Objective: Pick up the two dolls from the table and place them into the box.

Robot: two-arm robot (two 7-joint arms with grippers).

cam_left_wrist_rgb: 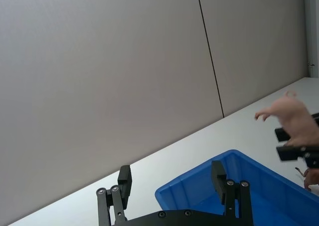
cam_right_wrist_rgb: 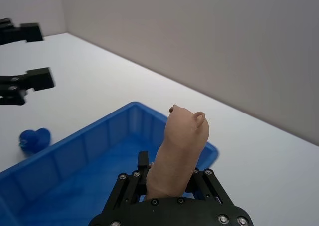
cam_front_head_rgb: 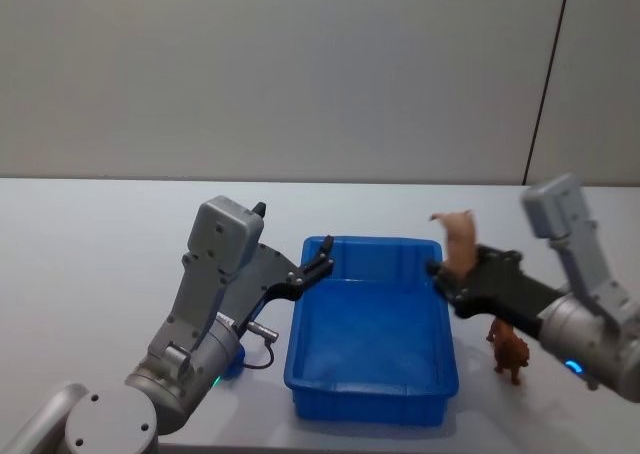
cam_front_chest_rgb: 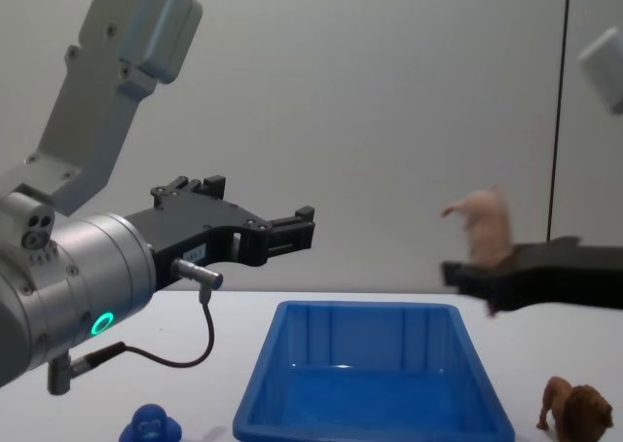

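A pale pink pig doll (cam_front_head_rgb: 459, 240) is held upright in my right gripper (cam_front_head_rgb: 444, 274), which is shut on it above the right rim of the blue box (cam_front_head_rgb: 370, 394). The pig (cam_right_wrist_rgb: 178, 154) rises between the jaws in the right wrist view, with the box's (cam_right_wrist_rgb: 75, 151) open floor below. From the chest it (cam_front_chest_rgb: 487, 225) hangs well above the box (cam_front_chest_rgb: 370, 408). The brown lion doll (cam_front_head_rgb: 509, 351) stands on the white table (cam_front_head_rgb: 90, 264) right of the box, also visible as lion (cam_front_chest_rgb: 576, 415). My left gripper (cam_front_head_rgb: 322, 265) hovers open over the box's left rim, holding nothing.
A small blue toy (cam_front_chest_rgb: 153, 428) sits on the table left of the box, close under my left arm; it shows too as the blue toy (cam_right_wrist_rgb: 33, 139). A grey wall (cam_front_head_rgb: 300, 74) backs the table's far edge.
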